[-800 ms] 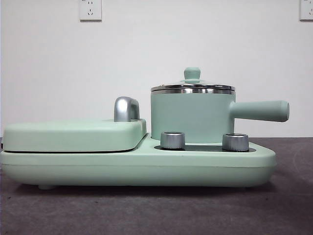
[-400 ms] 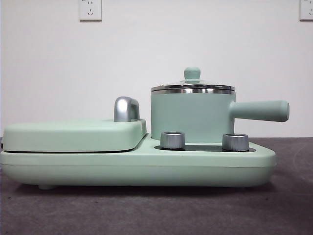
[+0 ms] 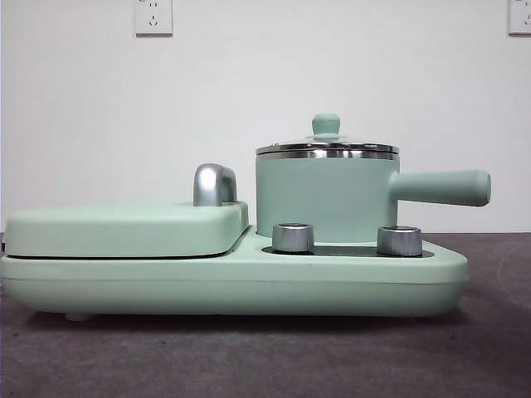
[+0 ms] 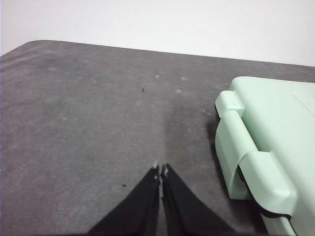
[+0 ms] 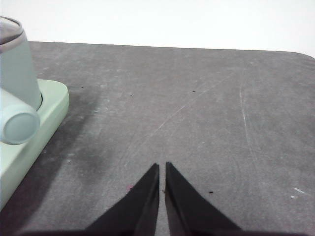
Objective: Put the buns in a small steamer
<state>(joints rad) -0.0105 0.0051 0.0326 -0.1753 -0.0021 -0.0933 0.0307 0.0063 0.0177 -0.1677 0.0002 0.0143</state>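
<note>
above bare table beside the small steamer (image 3: 327, 195), both tools (image 4: 160, 170) (image 5: 162, 167) hover closed, empty.

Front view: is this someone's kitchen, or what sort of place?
Probably a test bench, not a kitchen: one mint cooker with its pot on a bare grey table, against a blank white wall with sockets.

A: Front view sits low, about level with the desk (image 3: 265, 365), facing the white wall; the mint-green cooker base (image 3: 232, 282) fills the frame, close.

B: Left wrist view looks down and forward over its pincer (image 4: 160, 170), cooker's flat lid (image 4: 268, 128) at one edge.

A: Right wrist view likewise, over its pincer (image 5: 162, 167); small steamer (image 5: 17, 64) at the edge. All three share the cooker.
</note>
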